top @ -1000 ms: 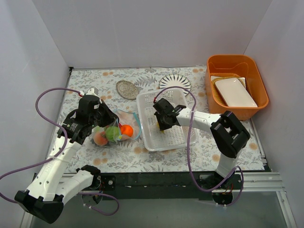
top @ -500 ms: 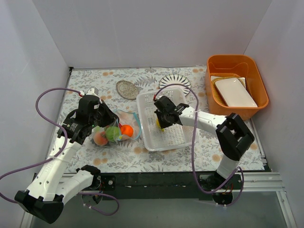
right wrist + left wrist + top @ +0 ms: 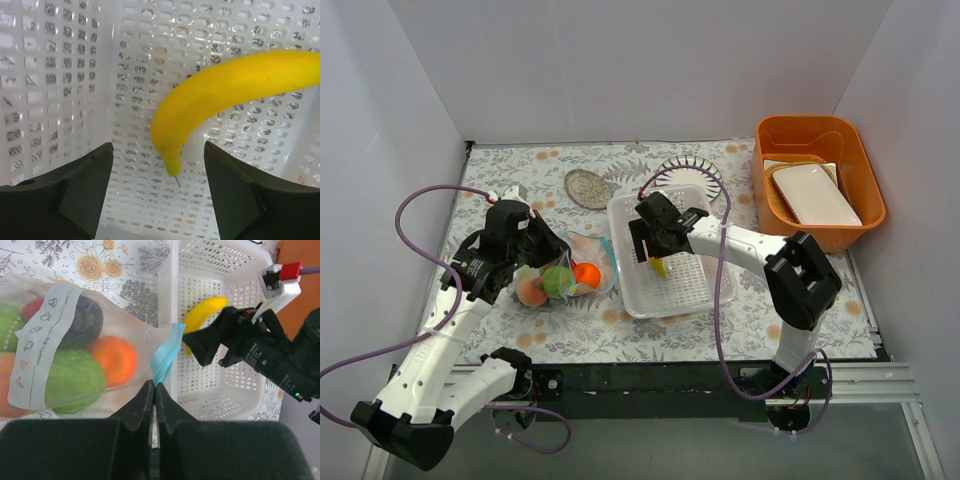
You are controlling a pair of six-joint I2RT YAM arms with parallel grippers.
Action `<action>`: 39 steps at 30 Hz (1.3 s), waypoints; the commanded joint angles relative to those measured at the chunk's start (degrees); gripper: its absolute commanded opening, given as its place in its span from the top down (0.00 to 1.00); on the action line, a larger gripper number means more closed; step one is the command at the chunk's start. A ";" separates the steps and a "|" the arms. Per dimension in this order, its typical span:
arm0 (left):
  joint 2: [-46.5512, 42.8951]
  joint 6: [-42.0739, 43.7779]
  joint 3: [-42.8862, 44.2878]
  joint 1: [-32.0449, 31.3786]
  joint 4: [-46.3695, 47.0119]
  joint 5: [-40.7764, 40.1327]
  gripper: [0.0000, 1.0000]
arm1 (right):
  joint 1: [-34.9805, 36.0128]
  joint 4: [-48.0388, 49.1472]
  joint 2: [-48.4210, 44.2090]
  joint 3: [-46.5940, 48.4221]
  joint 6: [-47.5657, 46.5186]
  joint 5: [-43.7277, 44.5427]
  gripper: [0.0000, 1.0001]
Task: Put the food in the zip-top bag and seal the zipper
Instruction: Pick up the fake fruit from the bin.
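Walls point(image 3: 620, 70): plain white panels close the table in on the left, back and right.
Table point(image 3: 610, 330): floral cloth. A bare strip runs along the near edge in front of the bag and basket, with more bare cloth at the far left corner.
Orange bin point(image 3: 810, 130): at the far right corner against the right wall, with white trays inside. It stands apart from the basket, and only a narrow lane of cloth lies between them.
Basket point(image 3: 695, 285): white and perforated, at mid-table. Its right half is bare floor. Its left wall stands just beside the bag's mouth.
Left arm: rises from the near left base, elbow low, with the wrist turned right over the bag.
Right arm: folds back from the near right base and reaches left, its wrist dipping into the basket's left half.
Zip-top bag point(image 3: 65, 355): lies on the cloth left of the basket, mouth toward it. It holds a green ball point(image 3: 75, 380), an orange point(image 3: 112, 360), a dark ball point(image 3: 85, 320) and other pieces.
Striped plate point(image 3: 688, 170): behind the basket, near the back edge.
Oval dish point(image 3: 587, 187): left of the plate.
Banana point(image 3: 225, 85): on the basket floor near the left wall, outside the bag.
Right gripper point(image 3: 157, 150): fingers spread wide to either side of the banana's tip, gripping nothing.
Left gripper point(image 3: 154, 390): fingers pressed together, pinching the bag's edge at the end of the zipper.
Zipper point(image 3: 167, 352): blue-green strip, bent, next to the basket wall.
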 commanded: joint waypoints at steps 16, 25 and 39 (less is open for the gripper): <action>-1.69 -0.04 -0.92 0.09 0.48 -0.28 1.00 | 0.06 -4.17 8.57 5.04 9.33 8.38 0.36; -1.60 0.13 -0.22 0.09 -0.05 -0.72 0.99 | 0.06 -1.01 7.08 3.55 7.57 5.31 0.40; -1.95 0.31 0.40 0.09 -0.58 -1.07 0.99 | -0.02 -0.49 10.07 5.22 8.97 7.60 0.53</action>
